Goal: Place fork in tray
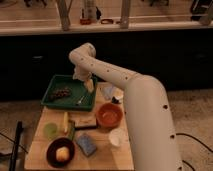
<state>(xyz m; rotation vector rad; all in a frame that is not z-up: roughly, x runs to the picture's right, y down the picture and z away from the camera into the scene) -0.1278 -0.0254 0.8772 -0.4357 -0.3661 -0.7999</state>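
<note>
While the white arm (107,75) rises from the robot's bulky body at the 4 o'clock side of the scene and bends at an elbow near 12 o'clock, its tool (88,84) hangs down over the dark green tray (70,84), above the tray's 3 o'clock edge. Whether the tool is wide or narrow, I cannot tell; nothing can be seen held in it.

The fork (81,99) lies inside the tray, flat on its floor toward the 5 o'clock corner. It is slanted, with one end pointing to about 1 o'clock and the other to 7 o'clock. It sits just below the tool at the tool's 7 o'clock; the two do not touch. A small dark bunch (61,92), perhaps grapes, rests on the tray floor at the fork's 9 o'clock, apart from it.

The tray occupies the 11 o'clock part of the wooden table (39,147). Just beside the tray's 3 o'clock rim lie a pale blue packet (107,91) and a small white item (119,94). A round orange bowl (109,115) stands at the tray's 4 o'clock, near the table's 3 o'clock edge. A white cup (116,137) is at 5 o'clock from that bowl. At the tray's 6 o'clock lie a yellow stick-like item (65,122) and a flat dark board (83,121) side by side, with a pale green cup (50,131) at the yellow item's 8 o'clock. A black bowl (54,156) holding a yellow round fruit (61,153) sits at the table's 7 o'clock, and a blue sponge (86,145) lies just beside it at its 2 o'clock.
</note>
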